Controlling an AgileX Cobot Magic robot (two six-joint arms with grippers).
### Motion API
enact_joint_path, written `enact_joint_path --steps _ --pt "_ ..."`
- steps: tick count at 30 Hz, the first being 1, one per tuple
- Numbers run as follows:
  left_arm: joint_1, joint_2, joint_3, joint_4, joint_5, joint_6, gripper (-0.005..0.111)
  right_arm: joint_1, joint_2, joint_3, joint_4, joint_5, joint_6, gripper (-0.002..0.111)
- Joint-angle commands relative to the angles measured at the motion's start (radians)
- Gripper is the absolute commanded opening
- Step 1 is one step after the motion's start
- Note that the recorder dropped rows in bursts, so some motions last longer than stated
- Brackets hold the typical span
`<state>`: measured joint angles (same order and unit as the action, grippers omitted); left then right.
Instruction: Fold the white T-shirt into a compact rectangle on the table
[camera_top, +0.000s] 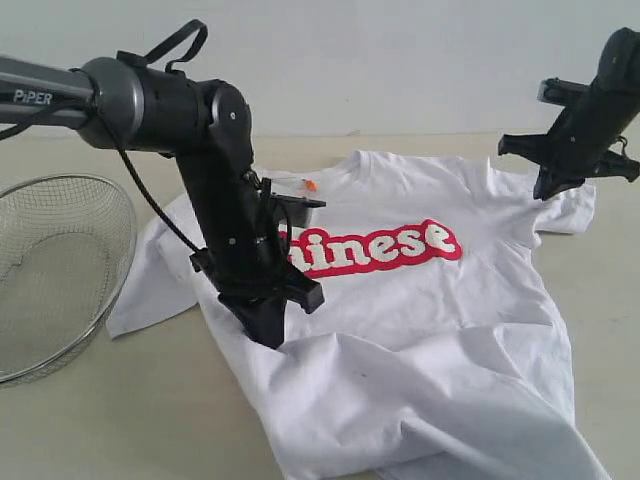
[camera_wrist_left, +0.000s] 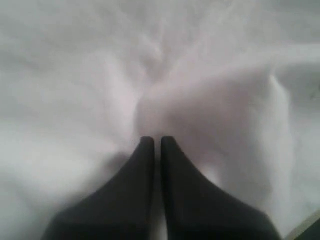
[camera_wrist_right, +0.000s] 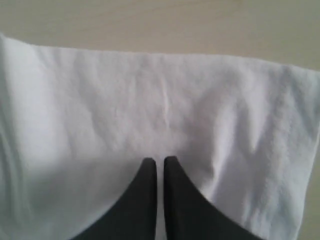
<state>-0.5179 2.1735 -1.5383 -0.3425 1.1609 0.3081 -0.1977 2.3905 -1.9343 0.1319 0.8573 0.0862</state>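
Observation:
The white T-shirt (camera_top: 420, 320) lies print side up on the table (camera_top: 130, 400), its red lettering (camera_top: 400, 245) partly hidden behind my left arm. Its lower half is rumpled and runs off the near edge of the exterior view. My left gripper (camera_top: 268, 338) points down into the cloth on the shirt's left side. Its jaws are shut there and the fabric (camera_wrist_left: 215, 75) puckers towards the gripper (camera_wrist_left: 156, 141). My right gripper (camera_top: 547, 190) hangs shut and empty just above the right sleeve (camera_wrist_right: 150, 100), and the gripper (camera_wrist_right: 160, 161) stands clear of the cloth.
A round wire-mesh basket (camera_top: 50, 260) stands at the left edge of the table, close to the shirt's left sleeve. A small orange tag (camera_top: 312, 185) shows at the neck. Bare tabletop (camera_wrist_right: 150, 20) lies beyond the right sleeve.

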Motion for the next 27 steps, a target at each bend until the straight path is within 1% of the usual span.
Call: enact_joint_path --steps 1,2,6,11,15,17,20,23,25,27 --pt "-0.005 -0.068 0.052 -0.019 -0.042 0.006 0.005 -0.003 -0.146 0.074 0.101 -0.028 -0.060 0.000" --pt "-0.005 -0.088 0.059 -0.019 -0.042 0.006 0.005 -0.003 -0.203 0.126 0.158 -0.027 -0.100 0.000" --pt "-0.005 -0.122 0.059 -0.038 -0.055 0.032 0.005 -0.001 -0.334 0.322 0.234 -0.039 -0.137 0.000" --pt "-0.005 -0.151 0.059 -0.135 -0.047 0.114 0.005 -0.001 -0.524 0.622 0.303 -0.138 -0.215 0.000" --pt "-0.011 -0.184 0.068 -0.158 -0.036 0.135 0.005 0.003 -0.716 0.847 0.485 -0.147 -0.348 0.000" --pt "-0.021 -0.205 0.080 -0.158 -0.036 0.142 0.005 0.030 -0.834 0.937 0.563 -0.142 -0.429 0.000" --pt "-0.042 -0.233 0.108 -0.156 -0.045 0.142 0.005 0.128 -0.988 1.063 0.588 -0.152 -0.440 0.000" --pt "-0.065 -0.267 0.149 -0.158 -0.059 0.140 0.005 0.263 -1.107 1.189 0.588 -0.173 -0.413 0.000" --pt "-0.081 -0.292 0.187 -0.163 -0.071 0.133 0.005 0.366 -1.181 1.269 0.588 -0.216 -0.392 0.000" --pt "-0.098 -0.313 0.229 -0.166 -0.086 0.127 0.005 0.447 -1.237 1.336 0.588 -0.268 -0.358 0.000"
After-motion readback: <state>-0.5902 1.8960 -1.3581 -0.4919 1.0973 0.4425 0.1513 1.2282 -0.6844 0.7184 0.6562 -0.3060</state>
